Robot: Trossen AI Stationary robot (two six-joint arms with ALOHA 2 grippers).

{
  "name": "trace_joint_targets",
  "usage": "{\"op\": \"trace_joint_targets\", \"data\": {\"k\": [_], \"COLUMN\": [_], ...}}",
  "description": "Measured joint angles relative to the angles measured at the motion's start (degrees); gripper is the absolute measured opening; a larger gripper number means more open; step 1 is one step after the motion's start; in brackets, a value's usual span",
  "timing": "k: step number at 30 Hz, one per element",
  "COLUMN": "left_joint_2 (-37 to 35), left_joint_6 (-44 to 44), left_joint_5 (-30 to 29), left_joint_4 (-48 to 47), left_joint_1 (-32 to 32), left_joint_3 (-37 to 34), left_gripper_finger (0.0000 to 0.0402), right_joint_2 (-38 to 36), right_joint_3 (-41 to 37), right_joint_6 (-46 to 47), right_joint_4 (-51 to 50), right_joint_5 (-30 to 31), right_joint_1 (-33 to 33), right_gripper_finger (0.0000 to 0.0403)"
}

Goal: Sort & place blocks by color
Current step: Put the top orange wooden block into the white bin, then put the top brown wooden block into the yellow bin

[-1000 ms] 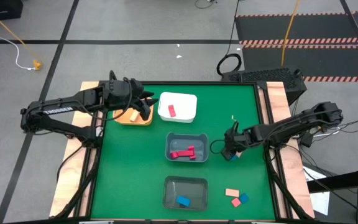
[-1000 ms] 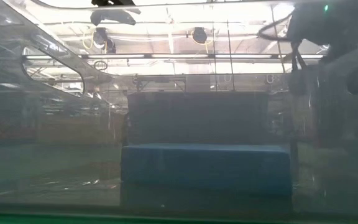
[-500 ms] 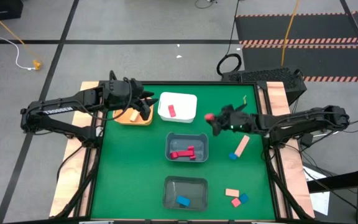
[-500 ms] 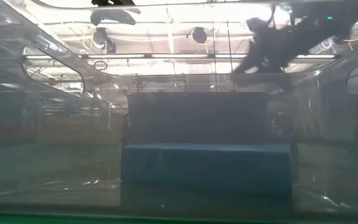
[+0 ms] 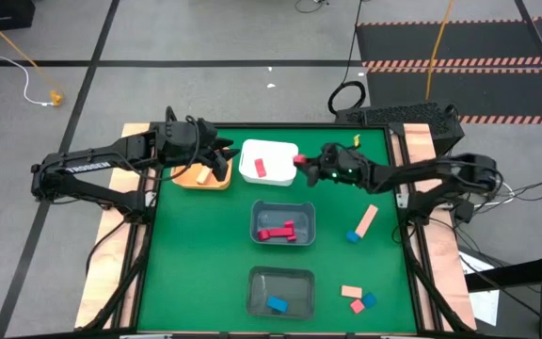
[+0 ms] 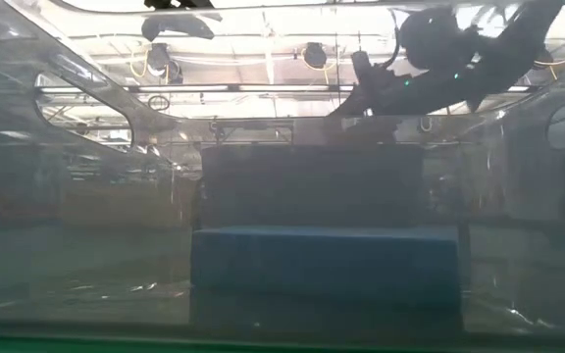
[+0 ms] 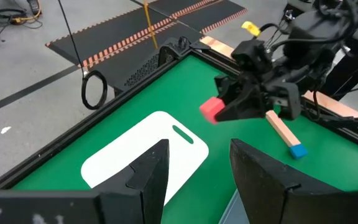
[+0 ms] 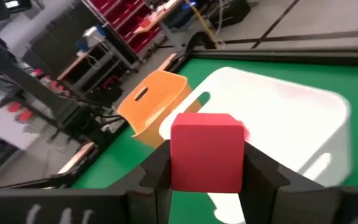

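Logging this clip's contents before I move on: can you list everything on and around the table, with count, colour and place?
White bin: one, far centre of the table; a red block inside.
Orange bin: one, left of the white bin; holds a tan piece.
Grey bins: two, centre with red blocks, near edge with a blue block.
Loose blocks: tan bar with a blue cube at its end, right side; salmon and blue pieces at the near right.
Green table: one.
Left gripper: over the orange bin, open.
Right gripper: at the white bin's right edge, shut on a red cube.
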Motion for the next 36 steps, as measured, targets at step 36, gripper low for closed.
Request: {"op": "trace_joint_targets", "data": {"k": [36], "left_joint_2": [0.0], "left_joint_6": [-0.66], "left_joint_5": [0.0], "left_joint_4": [-0.17], "left_joint_1": [0.0], "left_joint_3": [0.0], "left_gripper_finger": [0.017], "right_joint_2": [2.03], "right_joint_3": [8.42], "right_joint_6": [-6.85], "right_joint_4": [-11.81], "right_joint_5": [-4.62], "right_joint_1": [-1.67], "right_gripper_finger": [0.0262]}}
